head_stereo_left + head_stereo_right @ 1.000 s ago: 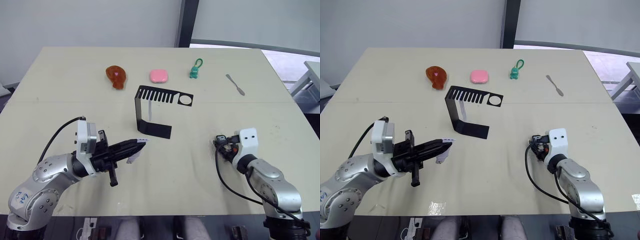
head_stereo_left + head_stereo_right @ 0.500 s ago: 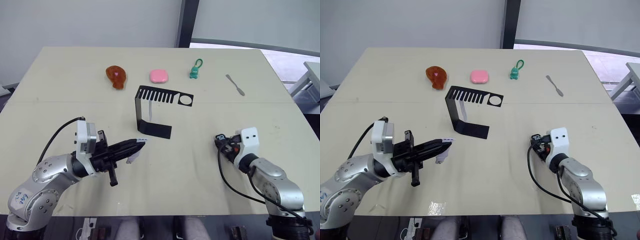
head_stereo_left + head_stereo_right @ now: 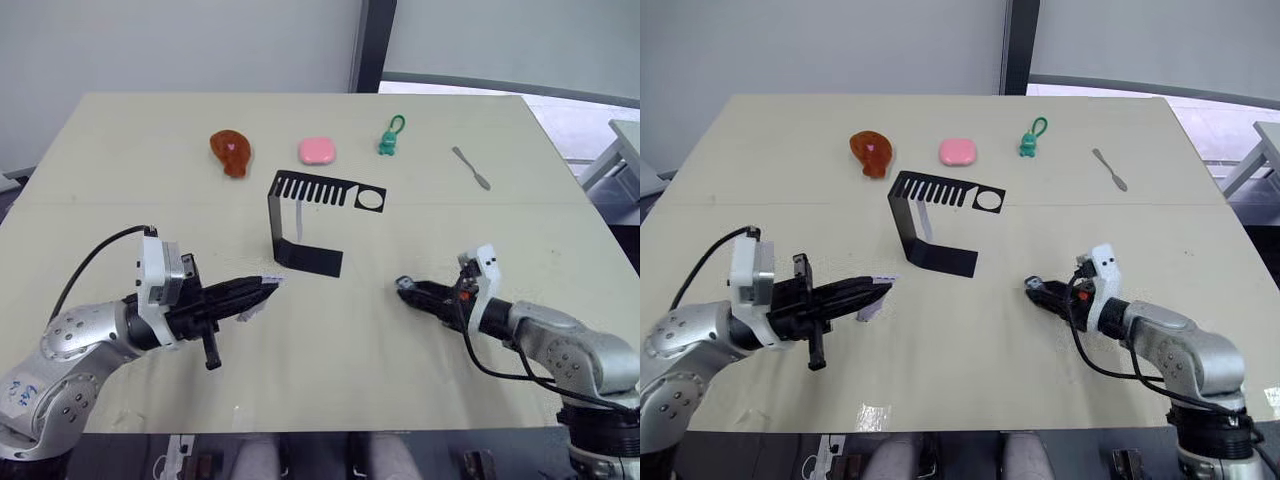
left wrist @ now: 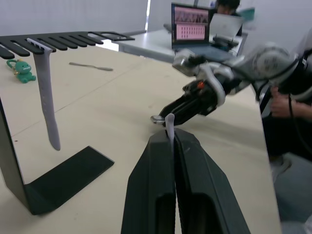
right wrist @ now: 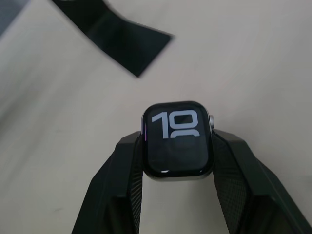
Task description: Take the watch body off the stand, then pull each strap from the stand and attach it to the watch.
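Note:
My left gripper [image 3: 268, 288] is shut on one pale strap [image 4: 169, 123], whose end sticks up between the fingertips well above the table. The black stand [image 3: 303, 262] sits mid-table; the other strap [image 3: 299, 222] hangs from a slot of its comb arm. To the right of the stand's foot, my right gripper [image 3: 403, 288] points left toward the left gripper and is shut on the watch body [image 5: 177, 144]. The watch's black screen with white digits faces the wrist camera. A short gap of table separates the two grippers' tips.
Along the far side of the table [image 3: 120, 130] lie a brown drumstick-shaped toy [image 3: 231, 153], a pink rounded object [image 3: 317, 151], a green keychain figure [image 3: 389, 140] and a grey metal tool [image 3: 470, 168]. A laptop [image 4: 190, 23] and a seated person show beyond the table.
My right gripper has swung round to point left and moved toward the middle with the watch body. My left gripper has drawn back slightly to the left, still holding the strap.

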